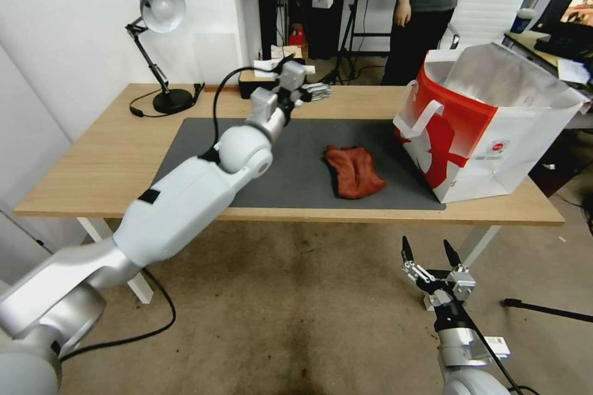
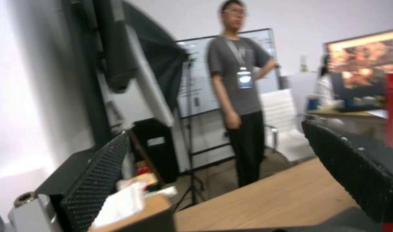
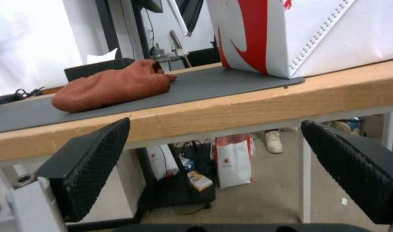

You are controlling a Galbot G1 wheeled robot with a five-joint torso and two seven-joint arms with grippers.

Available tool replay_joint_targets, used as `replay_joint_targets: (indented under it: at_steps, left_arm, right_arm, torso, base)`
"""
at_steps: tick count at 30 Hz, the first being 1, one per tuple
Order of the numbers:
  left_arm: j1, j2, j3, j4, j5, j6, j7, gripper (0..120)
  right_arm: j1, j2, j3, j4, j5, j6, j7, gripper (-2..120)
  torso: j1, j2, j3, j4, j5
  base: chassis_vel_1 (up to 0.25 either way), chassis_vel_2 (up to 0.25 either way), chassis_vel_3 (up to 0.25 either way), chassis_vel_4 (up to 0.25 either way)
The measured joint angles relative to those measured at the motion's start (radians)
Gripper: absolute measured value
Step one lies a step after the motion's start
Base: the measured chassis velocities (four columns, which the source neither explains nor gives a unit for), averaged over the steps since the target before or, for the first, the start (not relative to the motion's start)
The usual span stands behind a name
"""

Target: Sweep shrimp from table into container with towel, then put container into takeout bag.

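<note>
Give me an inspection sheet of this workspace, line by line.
Surface: light-wood table with dark grey mat.
Job's things: brick-red cloth towel lying on the mat; red and white takeout bag standing open at the table's right end.
Clutter: black desk lamp, dark box at the back edge.
Grippers: left gripper open, raised over the back edge; right gripper open, below the front edge.
Cables: black cable on the floor.
Surroundings: person standing behind.

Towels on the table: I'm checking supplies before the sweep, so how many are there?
1. The towel lies crumpled on the grey mat near the middle of the table, left of the takeout bag. The bag could hide more.
</note>
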Motion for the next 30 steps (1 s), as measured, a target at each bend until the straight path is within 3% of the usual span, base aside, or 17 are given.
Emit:
replay_joint_targets:
  at_steps: [1,3,5,6,9,10,12,13,15,16,17,20,21,23,24,26,30]
  left_arm:
    - [0.0,0.0,0.0,0.0,0.0,0.0,0.0,100]
    - [0.07,0.026,-0.053,-0.039,0.017,0.003,-0.01,100]
    - [0.208,0.066,-0.134,-0.118,0.039,0.004,-0.003,100]
    - [0.208,0.066,-0.134,-0.118,0.039,0.004,-0.003,100]
    - [0.429,0.099,-0.281,-0.216,0.112,-0.007,0.035,100]
    - [0.429,0.099,-0.281,-0.216,0.112,-0.007,0.035,100]
    - [0.583,0.108,-0.387,-0.29,0.166,-0.035,0.046,100]
    - [0.583,0.108,-0.387,-0.29,0.166,-0.035,0.046,100]
    - [0.762,0.098,-0.501,-0.372,0.219,-0.045,0.049,100]
    - [0.818,0.088,-0.536,-0.396,0.236,-0.049,0.051,100]
    - [0.818,0.088,-0.536,-0.396,0.236,-0.049,0.051,100]
    - [1.106,0.015,-0.685,-0.477,0.336,-0.134,0.091,100]
    - [1.106,0.015,-0.685,-0.477,0.336,-0.134,0.091,100]
    - [1.224,-0.041,-0.73,-0.441,0.384,-0.223,0.111,100]
    - [1.224,-0.041,-0.73,-0.441,0.384,-0.223,0.111,100]
    - [1.287,-0.08,-0.751,-0.404,0.414,-0.317,0.125,100]
    - [1.327,-0.102,-0.771,-0.386,0.438,-0.378,0.138,100]
  right_arm:
    - [0.0,0.0,0.0,0.0,0.0,0.0,0.0,100]
    - [0.008,-0.004,-0.008,-0.008,0.001,0.0,0.0,100]
    - [0.016,-0.003,-0.019,-0.013,0.001,0.0,0.0,100]
    - [0.016,-0.003,-0.019,-0.013,0.001,0.0,0.0,100]
    - [0.003,0.001,-0.031,-0.005,-0.001,0.002,-0.001,100]
    - [0.003,0.001,-0.031,-0.005,-0.001,0.002,-0.001,100]
    - [-0.031,-0.002,-0.033,0.018,-0.004,0.008,-0.005,100]
    - [-0.031,-0.002,-0.033,0.018,-0.004,0.008,-0.005,100]
    - [-0.073,-0.002,-0.024,0.053,-0.009,0.022,-0.014,100]
    - [-0.088,-0.003,-0.019,0.066,-0.011,0.027,-0.017,100]
    - [-0.088,-0.003,-0.019,0.066,-0.011,0.027,-0.017,100]
    - [-0.135,-0.001,-0.002,0.109,-0.019,0.055,-0.031,100]
    - [-0.135,-0.001,-0.002,0.109,-0.019,0.055,-0.031,100]
    - [-0.103,-0.006,-0.011,0.095,-0.019,0.047,-0.032,100]
    - [-0.103,-0.006,-0.011,0.095,-0.019,0.047,-0.032,100]
    - [-0.088,-0.01,-0.021,0.083,-0.016,0.04,-0.033,100]
    - [-0.095,-0.011,-0.021,0.083,-0.014,0.047,-0.055,100]
  torso:
    - [0.0,0.0,0.0,0.0,0.0]
    - [0.0,0.0,0.0,0.0,-0.0001]
    - [0.0,0.0,0.0,0.0002,-0.0004]
    - [0.0,0.0,0.0,0.0002,-0.0004]
    - [0.0,0.0,0.0,0.0008,-0.0002]
    - [0.0,0.0,0.0,0.0008,-0.0002]
    - [0.0,0.0,0.0,0.0002,-0.0003]
    - [0.0,0.0,0.0,0.0002,-0.0003]
    - [0.0,0.0,0.0,0.0002,-0.0004]
    - [0.0,0.0,0.0,0.0001,-0.0006]
    - [0.0,0.0,0.0,0.0001,-0.0006]
    - [0.0,0.0,0.0,0.0005,-0.0003]
    - [0.0,0.0,0.0,0.0005,-0.0003]
    - [0.0,0.0,0.0,0.0011,0.0]
    - [0.0,0.0,0.0,0.0011,0.0]
    - [0.0,0.0,0.0,0.0003,-0.0003]
    - [0.0,0.0,0.0,0.0,0.0001]
  base:
    - [0.0,0.0,0.0,0.0]
    - [0.0,0.0,0.0,0.0]
    - [0.0,0.0,0.0,0.0]
    - [0.0,0.0,0.0,0.0]
    - [0.0,0.0,0.0,0.0]
    - [0.0,0.0,0.0,0.0]
    - [0.0,0.0,0.0,0.0]
    - [0.0,0.0,0.0,0.0]
    - [0.0,0.0,0.0,0.0]
    - [0.0,0.0,0.0,0.0]
    - [0.0,0.0,0.0,0.0]
    - [0.0,0.0,0.0,0.0]
    - [0.0,0.0,0.0,0.0]
    - [0.0,0.0,0.0,0.0]
    - [0.0,0.0,0.0,0.0]
    - [0.0,0.0,0.0,0.0]
    - [0.0,0.0,0.0,0.0]
